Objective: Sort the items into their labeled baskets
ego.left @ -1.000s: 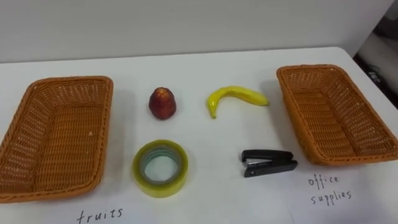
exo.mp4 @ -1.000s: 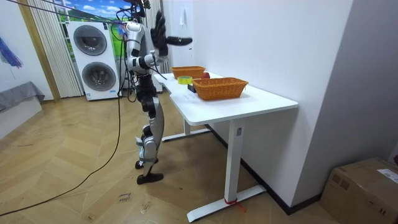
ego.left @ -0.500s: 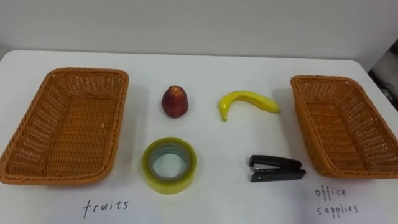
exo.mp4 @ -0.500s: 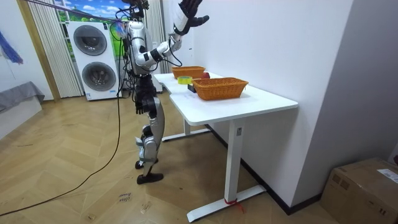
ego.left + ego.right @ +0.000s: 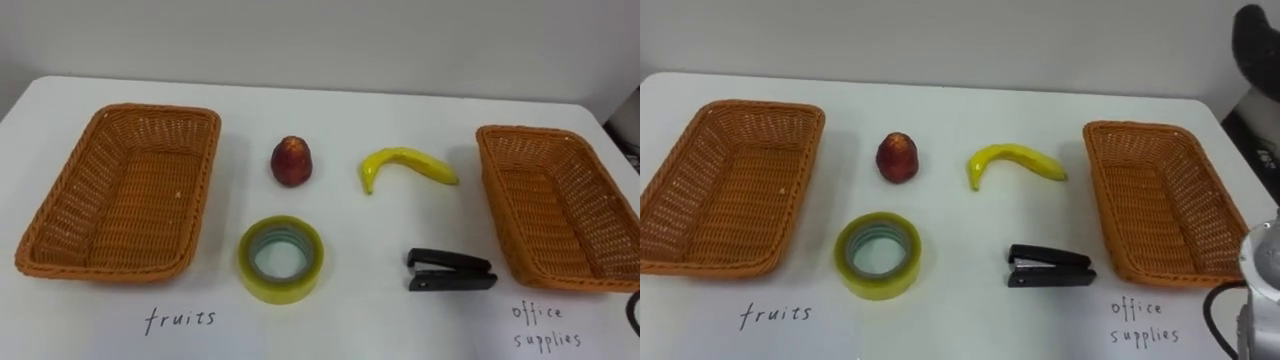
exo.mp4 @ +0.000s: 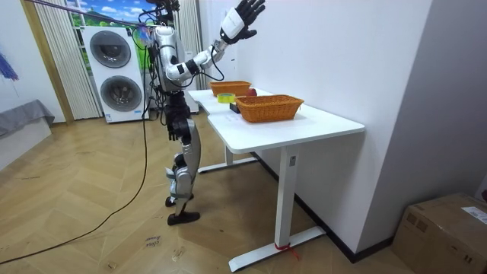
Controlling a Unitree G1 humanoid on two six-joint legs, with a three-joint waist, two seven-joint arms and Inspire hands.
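On the white table lie a red fruit, a yellow banana, a roll of yellowish tape and a black stapler. An empty wicker basket stands at the left above a handwritten label for fruits. A second empty wicker basket stands at the right above a label for office supplies. My right hand is raised high above the table with its fingers spread, holding nothing. It appears as a dark shape at the upper right of the right eye view.
I stand at the table's long side facing a white wall. The table's right edge runs just beyond the right basket. Two stacked washing machines stand behind me and a cardboard box sits on the floor far off.
My right arm has swung up from beside my head to high over the table. The eye view has shifted and levelled; the things on the table have not moved.
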